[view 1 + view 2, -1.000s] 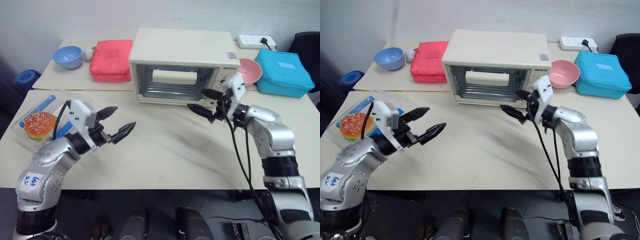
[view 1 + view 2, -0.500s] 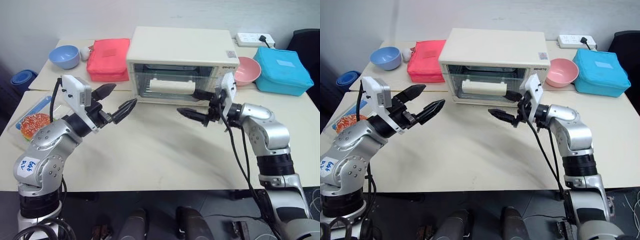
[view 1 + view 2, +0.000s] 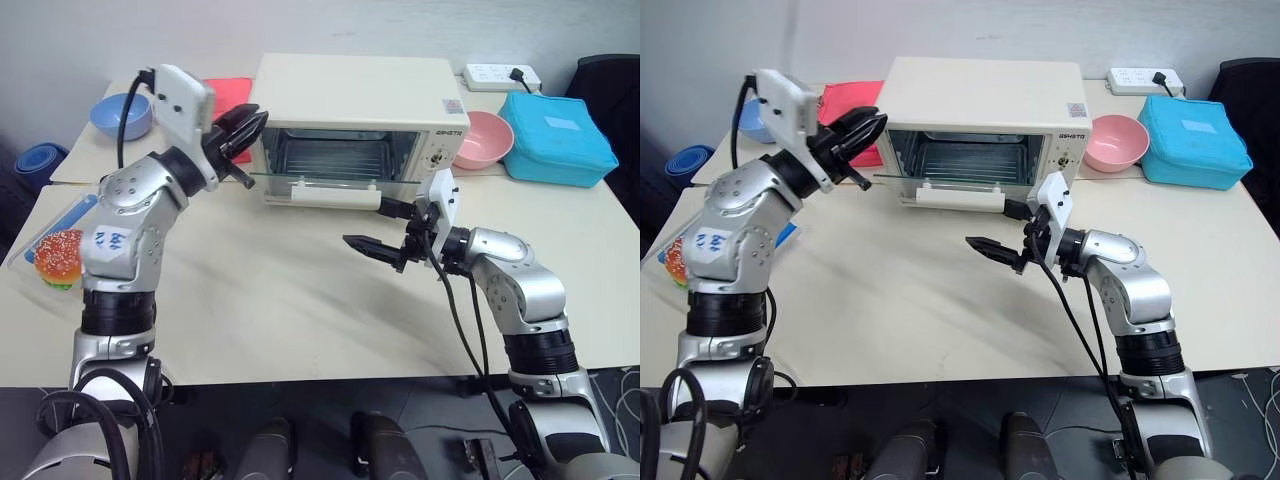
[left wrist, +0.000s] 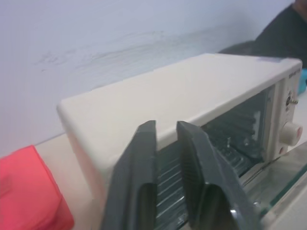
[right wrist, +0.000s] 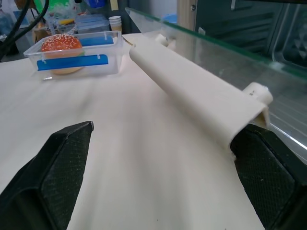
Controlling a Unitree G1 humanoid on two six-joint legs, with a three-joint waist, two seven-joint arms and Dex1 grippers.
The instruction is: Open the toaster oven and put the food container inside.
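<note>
Left eye view shows my left hand [image 3: 243,128] closed and empty at the oven [image 3: 355,100] corner. My right hand [image 3: 378,228] is wide open, empty, before its lowered door [image 3: 320,183].

A count of the table's things
One oven [image 3: 355,95], one burger box [image 3: 62,240], two bowls, blue [image 3: 120,112] and pink [image 3: 483,138], two bags, red [image 3: 226,92] and blue [image 3: 558,140], one power strip [image 3: 500,75].
</note>
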